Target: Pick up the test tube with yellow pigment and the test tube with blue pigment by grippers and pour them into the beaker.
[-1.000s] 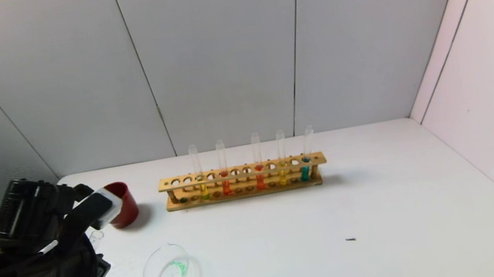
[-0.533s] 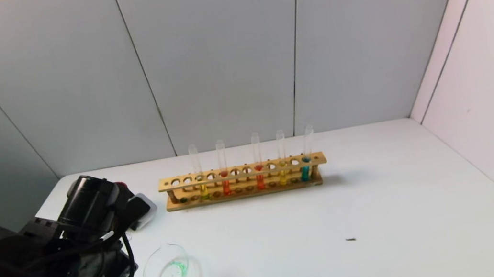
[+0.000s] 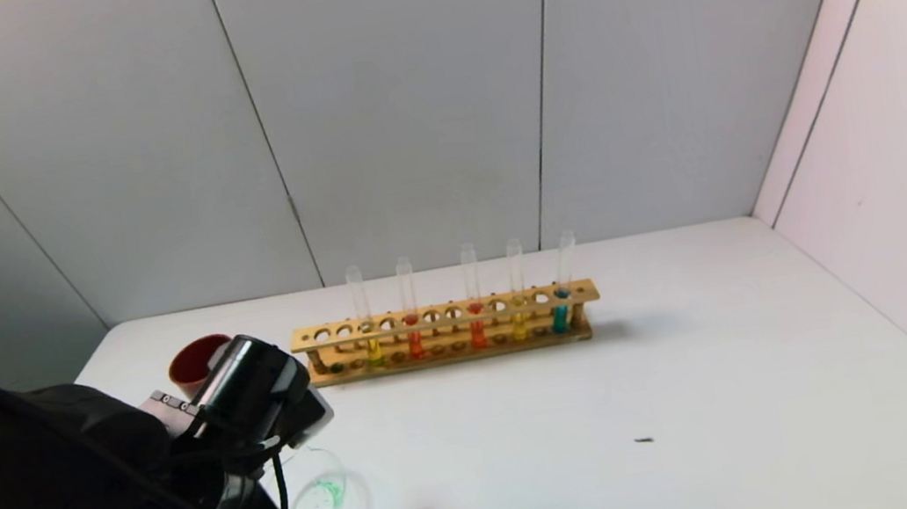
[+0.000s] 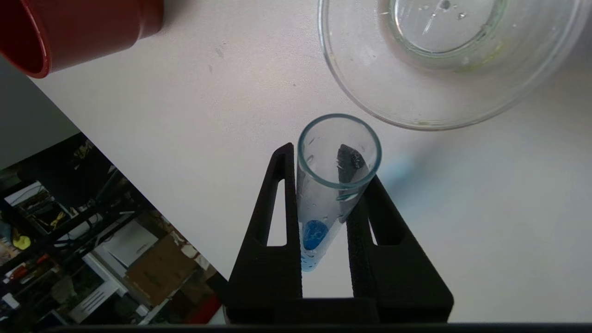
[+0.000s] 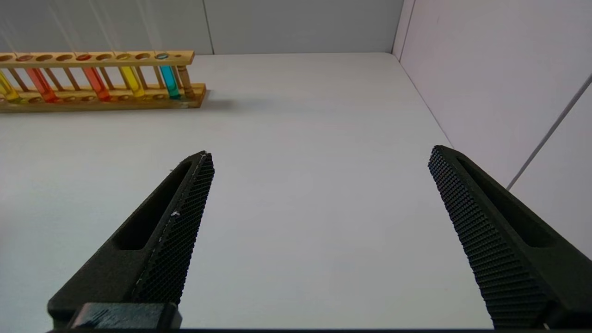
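Pinching the test tube with blue pigment (image 4: 323, 199) in my left gripper (image 4: 326, 162), I am tilting its mouth beside the beaker (image 4: 370, 99), while my right gripper (image 5: 319, 159) is gaping apart.

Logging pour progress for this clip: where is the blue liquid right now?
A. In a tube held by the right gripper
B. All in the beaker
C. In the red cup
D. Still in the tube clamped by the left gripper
D. The left gripper is shut on the test tube with blue pigment, blue still pooled at its round end; its mouth sits just short of the beaker.
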`<action>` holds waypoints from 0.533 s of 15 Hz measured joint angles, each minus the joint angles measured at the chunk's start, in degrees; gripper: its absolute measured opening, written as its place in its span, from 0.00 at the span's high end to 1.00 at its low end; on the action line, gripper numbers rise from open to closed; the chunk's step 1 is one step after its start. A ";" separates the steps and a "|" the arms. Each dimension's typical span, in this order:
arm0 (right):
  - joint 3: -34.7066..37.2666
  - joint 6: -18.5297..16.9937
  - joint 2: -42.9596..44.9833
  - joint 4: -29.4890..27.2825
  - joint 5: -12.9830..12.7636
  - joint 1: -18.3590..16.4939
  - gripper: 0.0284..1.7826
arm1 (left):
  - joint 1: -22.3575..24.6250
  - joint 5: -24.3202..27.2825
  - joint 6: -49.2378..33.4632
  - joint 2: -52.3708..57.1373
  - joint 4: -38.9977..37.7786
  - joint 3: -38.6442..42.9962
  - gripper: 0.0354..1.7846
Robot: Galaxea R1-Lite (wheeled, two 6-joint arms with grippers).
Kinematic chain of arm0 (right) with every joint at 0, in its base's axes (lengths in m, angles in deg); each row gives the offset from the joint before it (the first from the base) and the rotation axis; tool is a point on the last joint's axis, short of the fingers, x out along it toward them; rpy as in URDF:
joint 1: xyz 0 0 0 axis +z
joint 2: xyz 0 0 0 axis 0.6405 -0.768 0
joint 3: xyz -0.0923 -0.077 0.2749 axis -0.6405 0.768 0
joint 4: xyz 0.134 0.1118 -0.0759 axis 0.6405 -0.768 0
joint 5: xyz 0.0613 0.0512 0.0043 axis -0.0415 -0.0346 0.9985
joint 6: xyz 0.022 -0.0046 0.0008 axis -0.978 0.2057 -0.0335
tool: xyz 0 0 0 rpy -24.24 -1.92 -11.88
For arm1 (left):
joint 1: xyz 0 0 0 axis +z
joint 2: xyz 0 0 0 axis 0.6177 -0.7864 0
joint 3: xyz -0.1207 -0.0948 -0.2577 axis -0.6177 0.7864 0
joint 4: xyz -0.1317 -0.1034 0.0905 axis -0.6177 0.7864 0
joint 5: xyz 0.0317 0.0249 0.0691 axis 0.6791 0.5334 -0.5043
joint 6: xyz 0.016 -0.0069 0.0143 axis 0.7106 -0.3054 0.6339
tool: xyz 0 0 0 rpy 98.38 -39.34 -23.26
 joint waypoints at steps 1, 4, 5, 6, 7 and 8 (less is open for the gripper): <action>0.00 0.01 0.00 0.00 0.00 0.00 0.05 | -0.93 -0.26 -0.02 -0.51 2.18 -0.99 0.83; 0.00 0.00 0.00 0.00 -0.02 0.00 0.05 | -2.56 -0.61 -0.11 -2.10 6.10 -3.35 0.83; 0.00 0.00 0.00 -0.02 -0.02 0.00 0.05 | -2.95 -0.65 -0.11 -2.45 7.36 -3.83 0.83; 0.00 0.00 0.00 0.00 0.00 0.00 0.05 | -3.38 -0.67 -0.11 -2.72 9.44 -4.33 0.83; 0.00 0.00 0.00 -0.02 -0.02 0.00 0.05 | -3.69 -0.69 -0.11 -2.86 11.63 -4.90 0.83; 0.00 0.01 0.00 0.00 -0.02 0.00 0.05 | -4.05 -0.67 -0.13 -2.97 13.70 -5.45 0.83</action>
